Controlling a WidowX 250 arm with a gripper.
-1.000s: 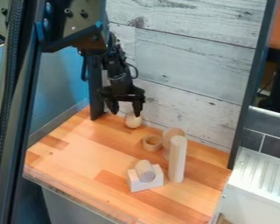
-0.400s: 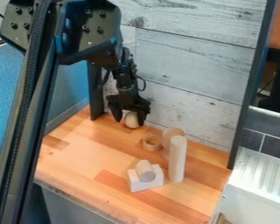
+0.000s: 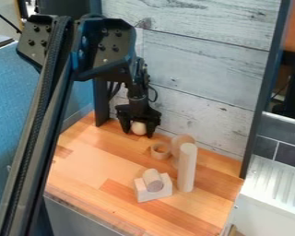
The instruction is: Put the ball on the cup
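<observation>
Down near the back of the worktop (image 3: 82, 159), the gripper (image 3: 138, 134) straddles the ball (image 3: 138, 128), its fingers apart at roughly nine and three o'clock around it. The small round cup (image 3: 160, 150) sits near the ball, toward five o'clock.

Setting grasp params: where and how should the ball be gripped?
Ball: pinch opposite sides at its widest, probably from above. It's round, no handle, and the plank wall stands close behind. The pincer hangs over it, a finger each side.

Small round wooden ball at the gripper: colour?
Ball is pale beige; see the camera view.
</observation>
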